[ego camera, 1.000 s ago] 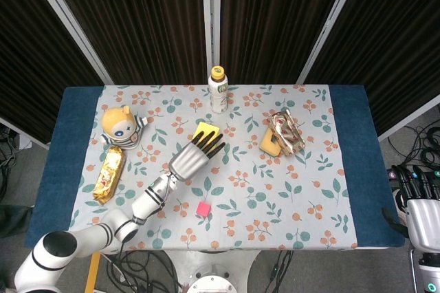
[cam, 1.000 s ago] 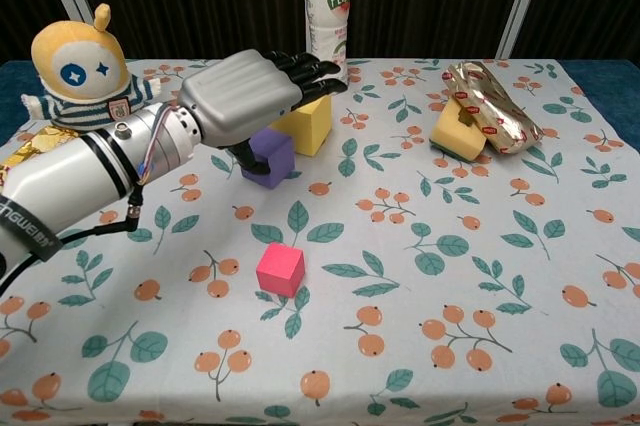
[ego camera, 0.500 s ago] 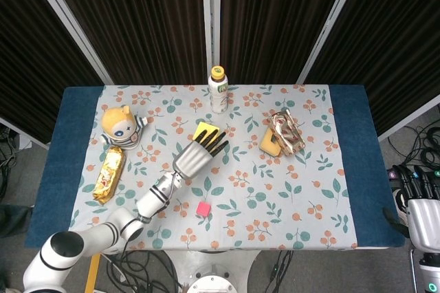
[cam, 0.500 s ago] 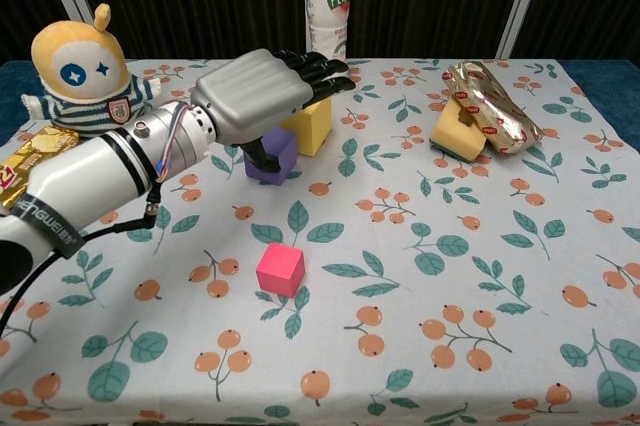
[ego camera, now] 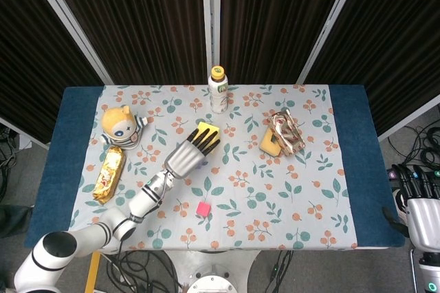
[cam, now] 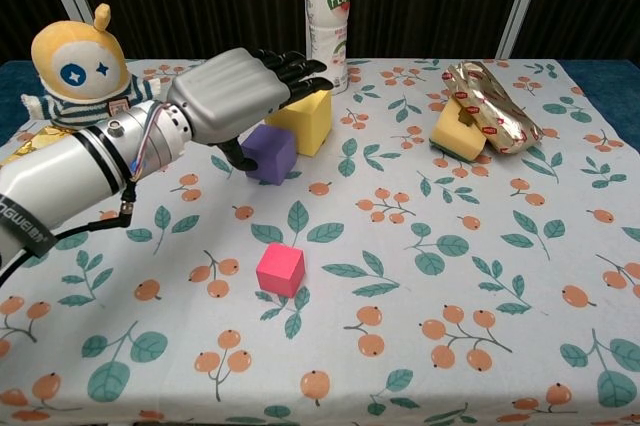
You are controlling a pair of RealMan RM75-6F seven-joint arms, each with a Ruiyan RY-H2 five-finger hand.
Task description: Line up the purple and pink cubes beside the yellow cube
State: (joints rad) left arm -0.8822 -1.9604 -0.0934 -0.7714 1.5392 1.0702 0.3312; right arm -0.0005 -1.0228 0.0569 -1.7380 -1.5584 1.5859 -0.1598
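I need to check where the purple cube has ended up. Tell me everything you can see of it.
The purple cube is a small, matte, solid-coloured block with slightly rounded edges, sitting flat on the floral tablecloth. It lies just in front of and left of the yellow cube, close against it. The left hand hovers over it, thumb at its left side; it is not gripped. The head view hides it almost wholly under the hand.

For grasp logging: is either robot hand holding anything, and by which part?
No. The left robot hand hovers over the purple cube, not holding it; the right robot hand holds nothing.
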